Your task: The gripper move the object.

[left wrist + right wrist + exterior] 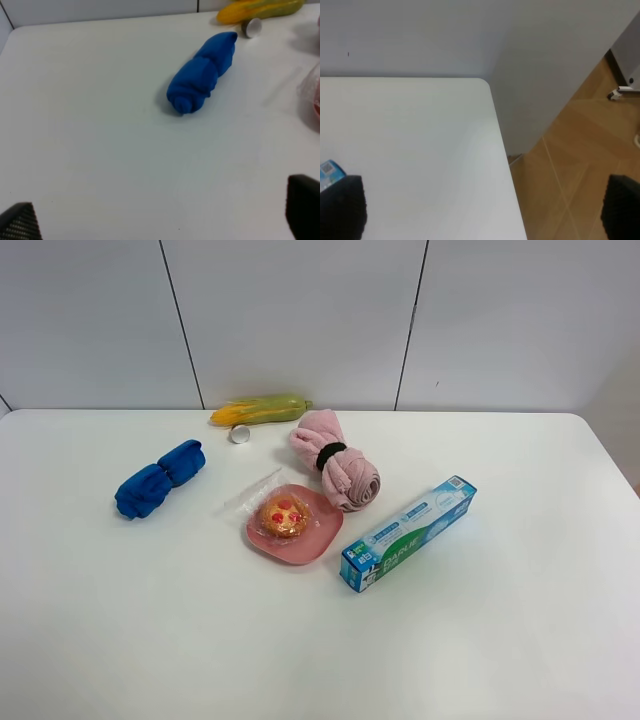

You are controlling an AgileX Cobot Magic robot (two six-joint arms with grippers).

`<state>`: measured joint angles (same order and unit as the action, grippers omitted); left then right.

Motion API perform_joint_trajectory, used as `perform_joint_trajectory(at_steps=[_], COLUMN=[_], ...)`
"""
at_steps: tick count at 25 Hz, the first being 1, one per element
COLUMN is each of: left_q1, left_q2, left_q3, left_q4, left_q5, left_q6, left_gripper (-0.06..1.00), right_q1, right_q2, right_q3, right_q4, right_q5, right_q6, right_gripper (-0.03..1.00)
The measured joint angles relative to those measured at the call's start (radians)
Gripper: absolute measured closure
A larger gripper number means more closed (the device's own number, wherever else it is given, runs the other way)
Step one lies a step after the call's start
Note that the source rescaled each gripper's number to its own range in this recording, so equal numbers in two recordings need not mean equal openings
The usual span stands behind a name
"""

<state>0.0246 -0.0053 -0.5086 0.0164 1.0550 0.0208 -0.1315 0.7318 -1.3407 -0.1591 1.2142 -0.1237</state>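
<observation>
The tart (285, 515), round and golden-brown with red spots, lies sealed in a clear bag on a pink plate (312, 543) at the table's middle. No arm shows in the exterior view. My left gripper (160, 219) is open and empty, with only its black fingertips (302, 210) showing. It hovers over bare table on the near side of a blue rolled cloth (202, 75). The bag's clear edge (311, 87) shows beyond it. My right gripper (480, 210) is open and empty over the table's far right corner. The tart is out of the right wrist view.
The blue cloth (158, 478) lies left of the plate. A corn cob (260, 410) and a small white cap (240, 434) sit at the back. A pink rolled towel (335, 458) and a toothpaste box (408, 532) lie right of the plate. The table edge (502, 145) drops to wooden floor.
</observation>
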Motion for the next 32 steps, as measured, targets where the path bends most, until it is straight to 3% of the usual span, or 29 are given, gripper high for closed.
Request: perform_joint_trajectory(at_steps=[4,8,15,32], left_q1=[0.0,0.0,0.0,0.0], left_q2=[0.0,0.0,0.0,0.0], left_q3=[0.0,0.0,0.0,0.0], left_q4=[0.0,0.0,0.0,0.0], left_q5=[0.0,0.0,0.0,0.0], left_q6=[0.0,0.0,0.0,0.0], left_gripper=[-0.06,-0.06,-0.06,-0.06], right_q1=[0.0,0.0,0.0,0.0], right_q2=[-0.155,-0.383,-0.656,-0.734], right_q3=[0.148,0.4,0.634,0.831], right_q4=[0.001,0.064,0.134,0.213], right_q5=[0.003,-0.018,-0.055,-0.128], right_q6=[0.009,0.02,0.033,0.047], right_gripper=[0.08,0.08,0.08,0.09])
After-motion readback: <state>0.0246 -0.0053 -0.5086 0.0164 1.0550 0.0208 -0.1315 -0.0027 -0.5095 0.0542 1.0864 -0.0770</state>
